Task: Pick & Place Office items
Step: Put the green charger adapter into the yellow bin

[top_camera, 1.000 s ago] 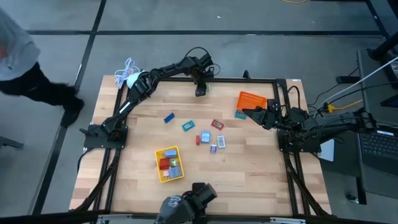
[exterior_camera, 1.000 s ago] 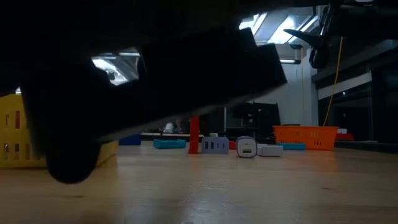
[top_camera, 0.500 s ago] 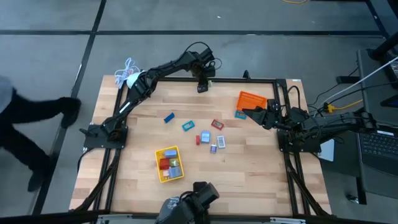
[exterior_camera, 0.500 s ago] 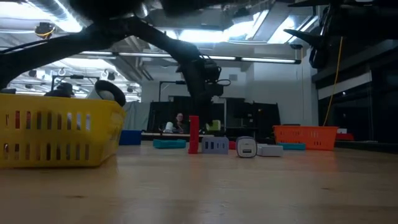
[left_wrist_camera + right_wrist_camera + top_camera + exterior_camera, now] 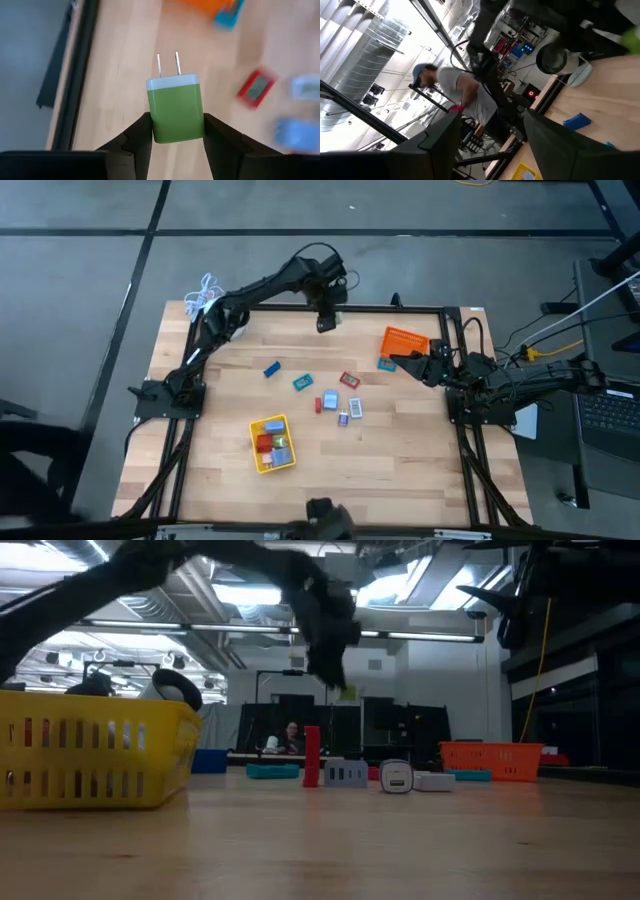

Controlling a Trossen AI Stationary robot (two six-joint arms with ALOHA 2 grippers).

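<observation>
High view shows the left gripper (image 5: pixel 326 323) at the upper centre of the frame, over the far edge of the pale wooden bench (image 5: pixel 400 470), a little farther out than a second ago. Its jaws are pinched almost shut on a small green plug-in charger block with a white cap and two metal prongs (image 5: pixel 175 112); the left wrist view shows that block clamped squarely between the two dark fingers (image 5: pixel 136 137), clear of the wood. So one office item is lifted and being carried, probably toward a tray. The yellow slatted plastic tray (image 5: pixel 271 444) at lower centre already holds a few pieces, and the orange slatted tray (image 5: pixel 404 340) sits at upper right. The right gripper (image 5: pixel 404 360) waits beside the orange tray, jaws partly open and empty. Other small pieces lie scattered mid-frame, not yet sorted.
</observation>
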